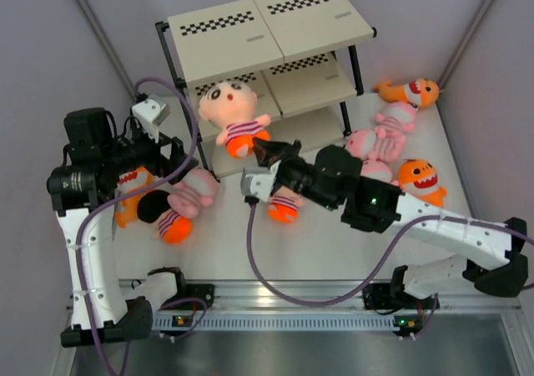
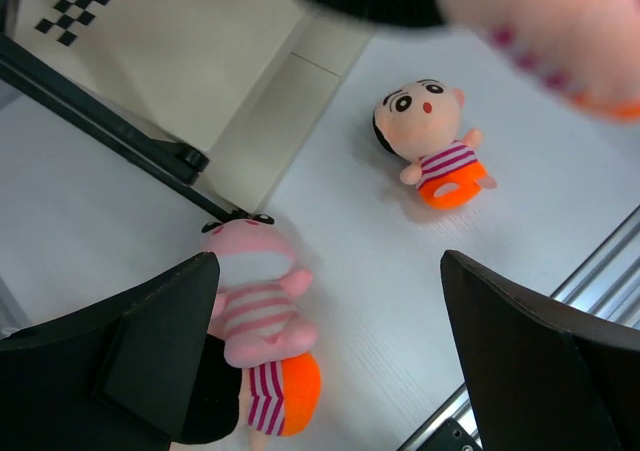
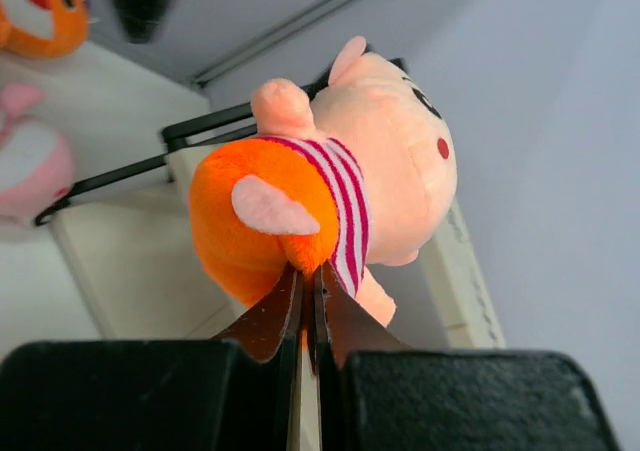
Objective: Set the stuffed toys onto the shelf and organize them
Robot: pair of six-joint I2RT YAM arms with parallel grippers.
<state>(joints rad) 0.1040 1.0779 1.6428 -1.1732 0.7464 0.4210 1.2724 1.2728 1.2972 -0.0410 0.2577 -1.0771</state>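
Note:
My right gripper (image 1: pixel 259 147) (image 3: pixel 314 271) is shut on the orange bottom of a peach-headed doll (image 1: pixel 233 112) (image 3: pixel 335 186). It holds the doll in the air in front of the shelf (image 1: pixel 275 26), near the middle board. My left gripper (image 1: pixel 182 172) (image 2: pixel 328 271) hangs open above a pink striped animal (image 1: pixel 198 188) (image 2: pixel 255 306), which lies on a black-haired doll (image 1: pixel 169 219) (image 2: pixel 285 396); it grips nothing. An orange shark (image 1: pixel 132 194) lies beside them. A further doll (image 1: pixel 284 206) (image 2: pixel 432 143) lies face up on the table under the right arm.
At the right lie an orange shark (image 1: pixel 413 91), three pink animals (image 1: pixel 394 117) (image 1: pixel 367 142) and another orange shark (image 1: pixel 420 176). Grey walls close in both sides. A metal rail (image 1: pixel 292 297) runs along the near table edge.

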